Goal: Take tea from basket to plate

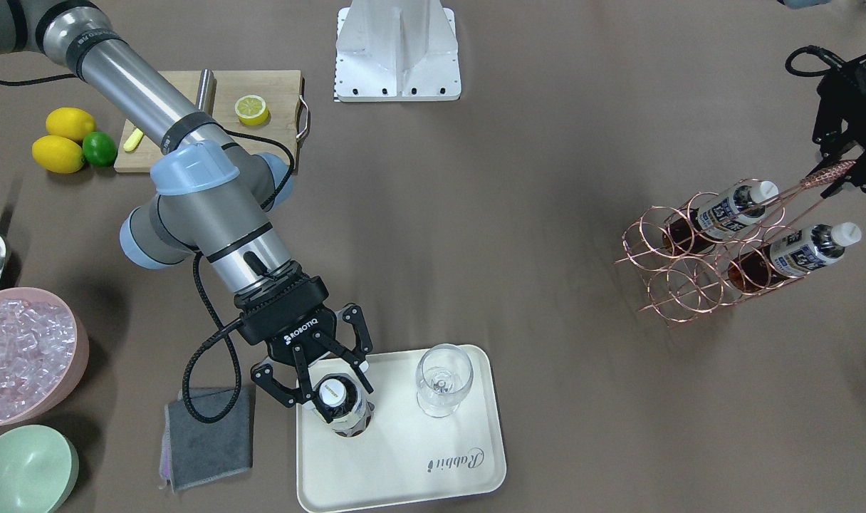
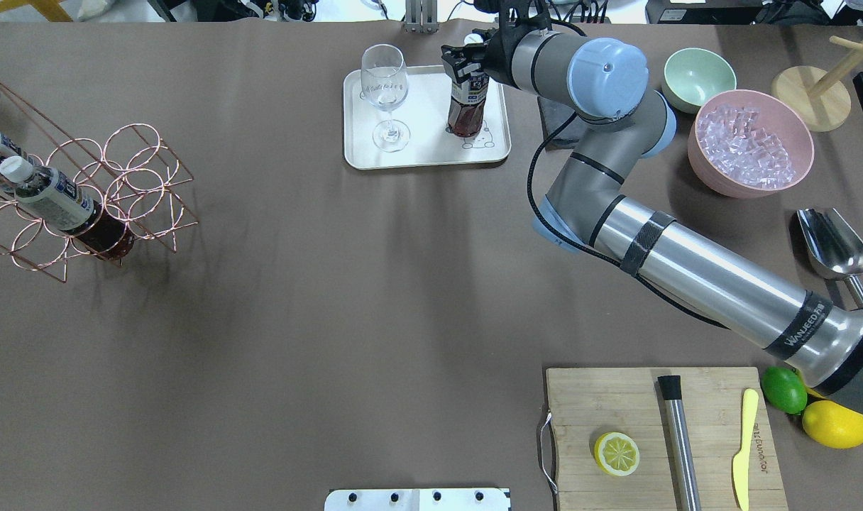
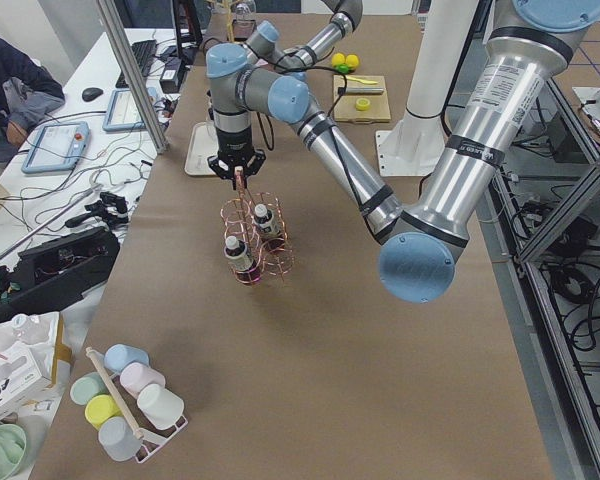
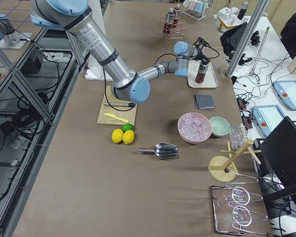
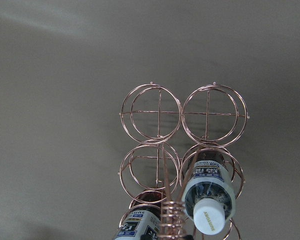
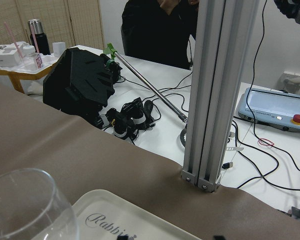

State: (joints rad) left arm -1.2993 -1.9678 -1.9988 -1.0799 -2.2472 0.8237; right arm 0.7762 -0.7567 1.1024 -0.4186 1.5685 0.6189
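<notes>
One tea bottle (image 1: 347, 417) stands upright on the cream plate (image 1: 404, 470), near its bear drawing in the overhead view (image 2: 465, 113). My right gripper (image 1: 339, 400) is opening around the bottle's upper part, just below the white cap. Two more tea bottles (image 1: 796, 253) (image 1: 718, 214) sit in the copper wire basket (image 1: 689, 285) at the other end of the table. My left gripper (image 1: 842, 171) is shut on the coiled top of the basket's handle. The left wrist view looks down on the basket's rings (image 5: 157, 112).
A stemmed glass (image 1: 444, 377) stands on the plate beside the bottle. A grey cloth (image 1: 209, 438), a pink bowl of ice (image 1: 20, 356) and a mint bowl (image 1: 23, 470) lie close to the plate. A cutting board (image 1: 262, 92), lemons and a lime are near the robot's base.
</notes>
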